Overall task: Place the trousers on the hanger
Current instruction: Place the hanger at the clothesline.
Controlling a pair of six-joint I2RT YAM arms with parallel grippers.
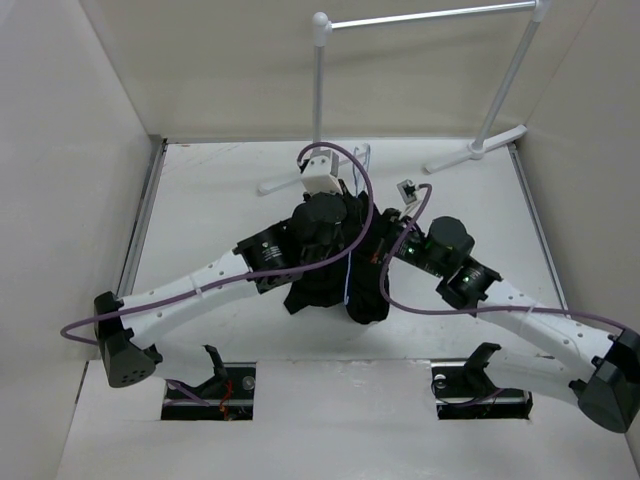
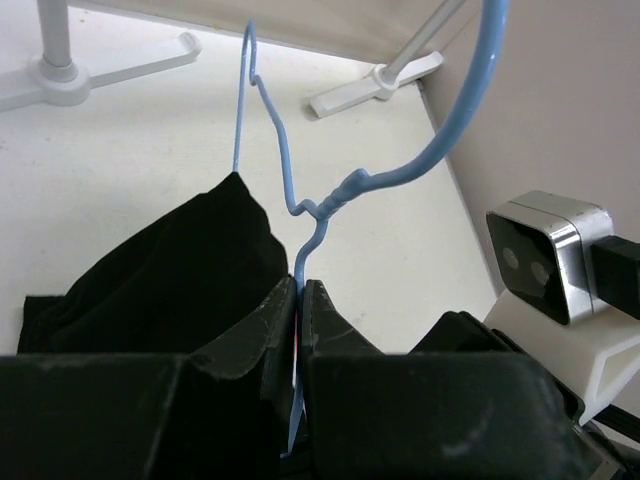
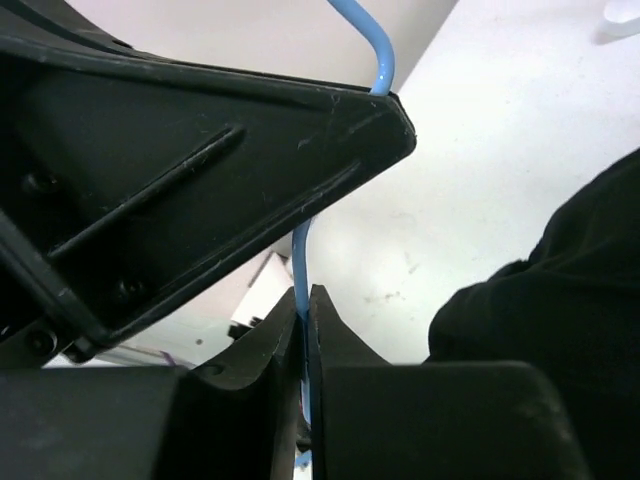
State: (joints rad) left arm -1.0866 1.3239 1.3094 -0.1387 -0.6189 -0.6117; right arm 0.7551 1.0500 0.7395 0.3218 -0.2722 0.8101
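The pale blue wire hanger [image 2: 290, 190] stands upright in the left wrist view, its hook [image 2: 470, 110] curving up to the right. My left gripper [image 2: 302, 292] is shut on the wire just below the twisted neck. The black trousers [image 2: 170, 270] hang over the hanger on the left of the jaws. In the right wrist view my right gripper [image 3: 305, 300] is shut beside another stretch of the hanger's wire [image 3: 300, 255], with the trousers [image 3: 560, 290] to its right. From above, both grippers, left [image 1: 325, 215] and right [image 1: 385, 240], meet over the bunched trousers [image 1: 335, 285] at mid-table.
A white tube garment rack [image 1: 420, 18] stands at the back, its feet [image 1: 475, 152] on the far part of the table. White walls enclose the table on the left, right and back. The left gripper's black body [image 3: 200, 170] fills the upper left of the right wrist view.
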